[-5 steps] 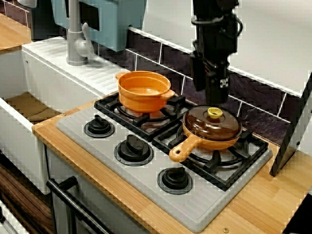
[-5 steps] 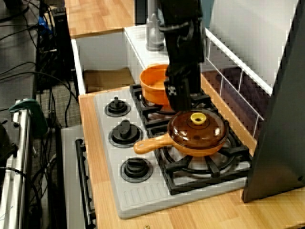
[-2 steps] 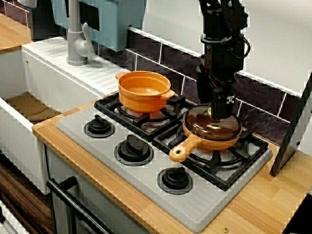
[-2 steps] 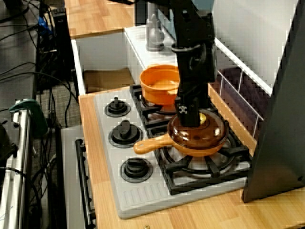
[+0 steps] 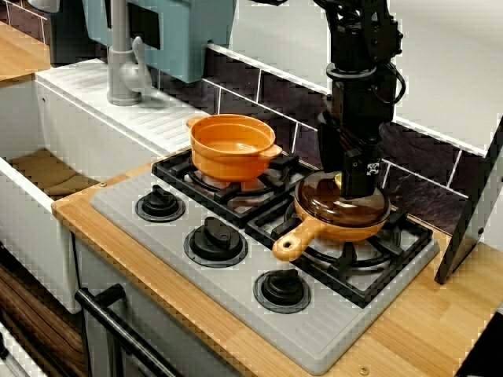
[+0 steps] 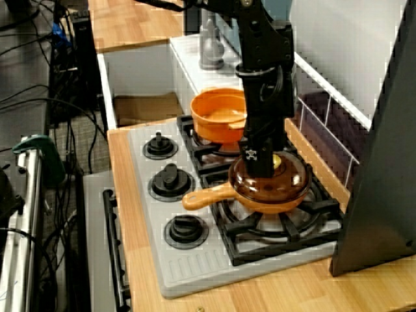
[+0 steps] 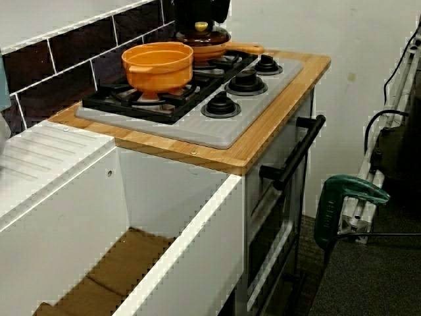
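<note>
An orange frying pan (image 5: 292,243) sits on the right burner under a brown see-through lid (image 5: 334,208) with a yellow knob (image 7: 201,26). In the front view of the stove my black gripper (image 5: 354,185) stands upright with its tips down at the knob, hiding most of it. The view from the stove's end shows the gripper (image 6: 260,166) low on the lid (image 6: 276,187), with a sliver of yellow beside it. From the sink side the gripper (image 7: 200,18) hangs right over the knob. How the jaws stand around the knob is hidden.
An orange pot (image 5: 233,146) stands open on the left burner, close beside the arm. Three black dials (image 5: 214,239) line the grey hob's front. A grey tap (image 5: 120,63) and a white sink (image 5: 31,169) lie left; a dark slanted panel (image 5: 475,212) leans at right.
The gripper has come down and shifted right from above the pan's back edge onto the lid's knob, which it now mostly covers. Pan, lid and pot have not moved.
</note>
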You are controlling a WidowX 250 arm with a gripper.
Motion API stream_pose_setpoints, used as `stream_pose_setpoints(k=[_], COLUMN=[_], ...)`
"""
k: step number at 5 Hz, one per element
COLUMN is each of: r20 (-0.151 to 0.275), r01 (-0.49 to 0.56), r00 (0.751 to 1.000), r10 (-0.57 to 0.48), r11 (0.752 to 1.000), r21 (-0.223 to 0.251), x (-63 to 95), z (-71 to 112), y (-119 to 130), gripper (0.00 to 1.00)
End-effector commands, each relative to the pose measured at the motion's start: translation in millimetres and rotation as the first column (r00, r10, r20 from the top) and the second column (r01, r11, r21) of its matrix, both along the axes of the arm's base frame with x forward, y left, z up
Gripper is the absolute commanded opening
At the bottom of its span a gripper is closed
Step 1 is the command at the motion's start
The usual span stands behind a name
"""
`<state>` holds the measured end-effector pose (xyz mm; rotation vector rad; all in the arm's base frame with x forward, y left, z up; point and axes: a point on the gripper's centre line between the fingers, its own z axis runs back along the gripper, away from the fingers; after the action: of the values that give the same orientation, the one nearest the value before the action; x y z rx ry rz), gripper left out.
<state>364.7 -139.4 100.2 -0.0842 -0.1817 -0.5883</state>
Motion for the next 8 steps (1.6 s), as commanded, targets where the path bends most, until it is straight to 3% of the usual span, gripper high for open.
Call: stream_pose_setpoints(k=[1, 2, 5, 6, 8], r20=[0.074, 0.088, 0.074, 0.088, 0.072], r01=[0.0, -0.007, -0.012, -0.007, 0.03], r00=[0.997, 0.996, 0.997, 0.996, 0.997], r10=[0.0, 0.007, 0.011, 0.006, -0.032], r11=[1.0, 1.0, 1.0, 1.0, 0.999], r21=[-0.006, -0.002, 0.015, 0.013, 0.029], x=[3.6, 6.4, 14.1, 14.1, 14.2], z=[15.3, 14.4, 8.5, 9.0, 10.2], y=[-8.4, -9.9, -4.8, -3.7, 0.7], gripper=[1.0, 1.0, 1.0, 0.0, 0.0])
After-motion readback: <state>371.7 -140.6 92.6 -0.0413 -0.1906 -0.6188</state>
